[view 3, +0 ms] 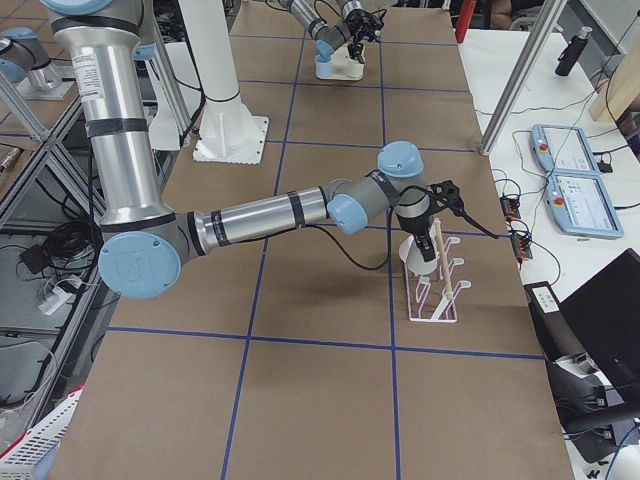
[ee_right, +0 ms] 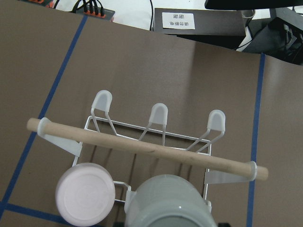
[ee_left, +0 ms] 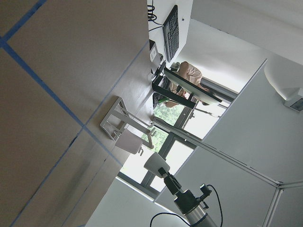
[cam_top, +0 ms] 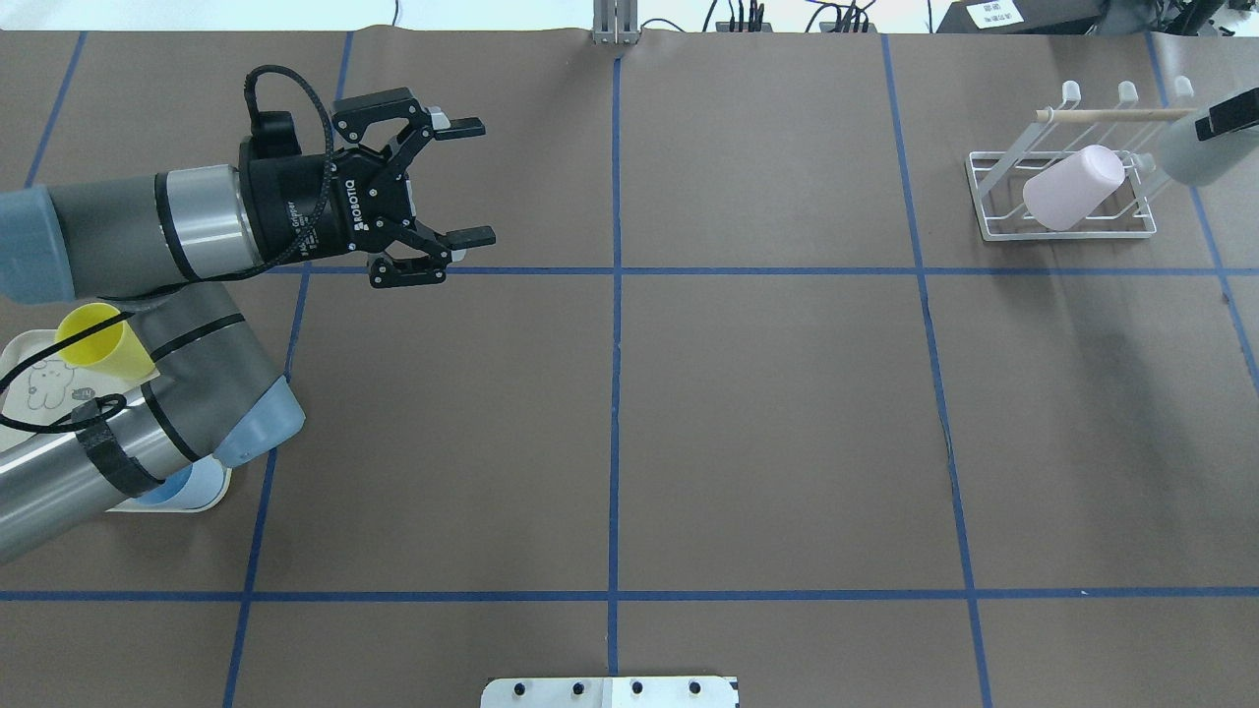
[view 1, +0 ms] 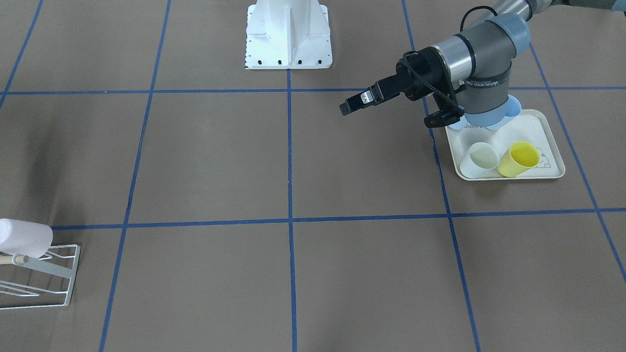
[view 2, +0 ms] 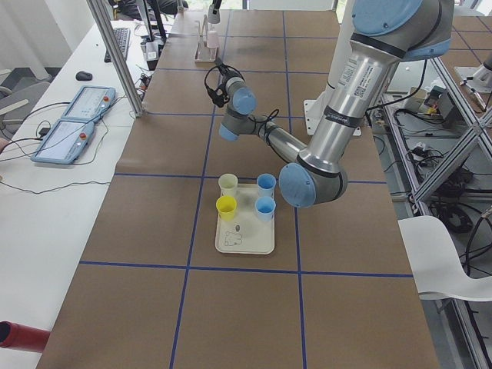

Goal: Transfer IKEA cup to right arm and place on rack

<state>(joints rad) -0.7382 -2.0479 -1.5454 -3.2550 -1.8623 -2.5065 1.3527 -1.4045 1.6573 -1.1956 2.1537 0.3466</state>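
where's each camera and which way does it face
front: across the table, facing the base; left arm
overhead: behind, looking down; left gripper open
left side: table's left end; left arm near
right side: right end; right arm near, at rack
left wrist: looks across to rack; no fingers
right wrist: down on rack, held grey cup
shared: rack in both wrist views

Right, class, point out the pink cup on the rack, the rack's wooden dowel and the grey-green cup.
pink cup [cam_top: 1072, 187], overhead exterior view, middle of its side wall.
wooden dowel [ee_right: 142, 146], right wrist view, halfway along the rod.
grey-green cup [ee_right: 168, 203], right wrist view, its rounded body.
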